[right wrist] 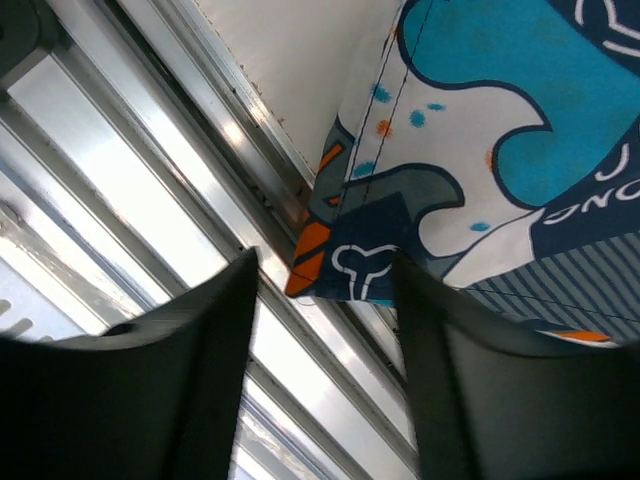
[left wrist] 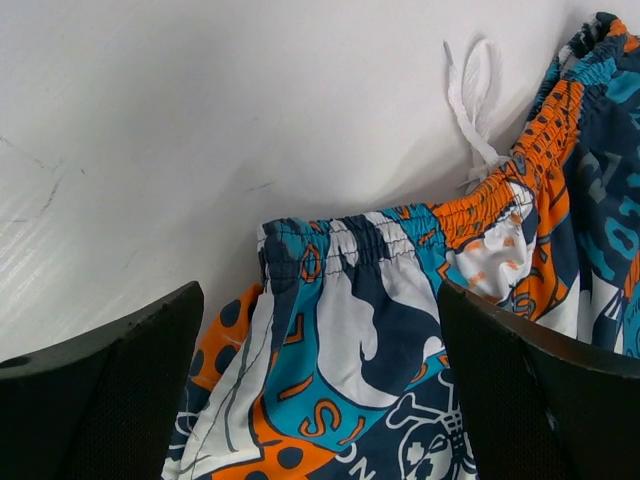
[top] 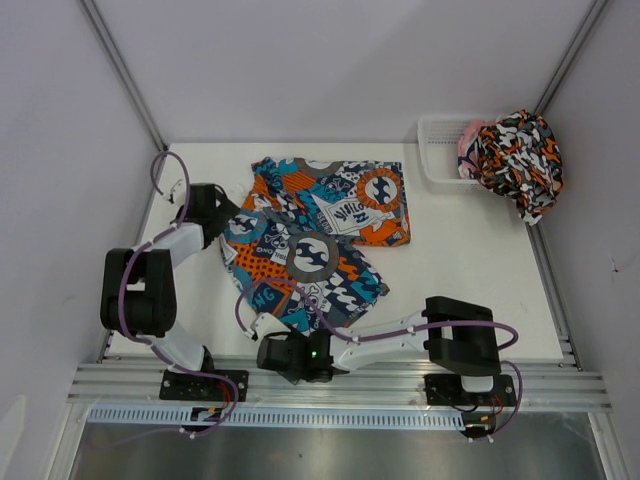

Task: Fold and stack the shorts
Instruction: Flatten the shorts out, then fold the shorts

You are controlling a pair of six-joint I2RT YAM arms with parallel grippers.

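Note:
The teal-blue, orange and white shorts [top: 320, 240] lie spread on the white table, partly folded over themselves. My left gripper [top: 230, 228] hovers over their left edge. In the left wrist view it [left wrist: 320, 330] stands wide open, with the elastic waistband [left wrist: 350, 250] and printed cloth lying loose between the fingers [left wrist: 110, 390]. My right gripper [top: 275, 345] is at the near hem. It [right wrist: 325, 265] is open, and a hem corner [right wrist: 350, 265] lies just past its fingertips, unclamped. The orange, black and white blotched shorts [top: 520, 160] hang bunched over the basket at the back right.
A white mesh basket [top: 440, 150] stands at the back right corner under the blotched shorts. An aluminium rail [top: 350, 385] runs along the near table edge, right under my right gripper [right wrist: 200, 200]. A white drawstring [left wrist: 475, 100] lies on the table beside the waistband.

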